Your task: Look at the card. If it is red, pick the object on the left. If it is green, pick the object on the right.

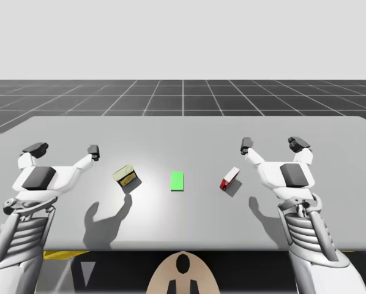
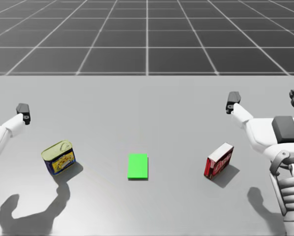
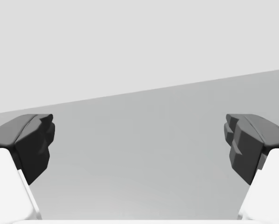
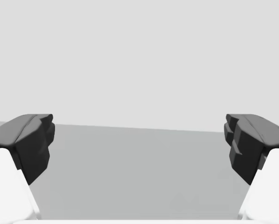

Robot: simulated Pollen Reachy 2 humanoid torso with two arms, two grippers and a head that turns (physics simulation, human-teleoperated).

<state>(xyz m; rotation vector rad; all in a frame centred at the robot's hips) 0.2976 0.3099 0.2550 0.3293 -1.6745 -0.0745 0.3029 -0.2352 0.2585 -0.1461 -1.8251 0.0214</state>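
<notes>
Now the card point(image 1: 177, 180) is green. It lies flat on the table point(image 1: 183, 131), between a yellow tin point(image 1: 126, 177) at its left and a red box point(image 1: 230, 178) at its right. Both my left gripper point(image 1: 64, 149) and right gripper point(image 1: 272, 144) hover with fingers spread wide and hold nothing; the red box is near the right one, not touching.

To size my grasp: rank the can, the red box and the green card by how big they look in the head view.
Largest: the yellow-and-blue can, clearly bigger than the red box.
Smallest: the green card.
</notes>
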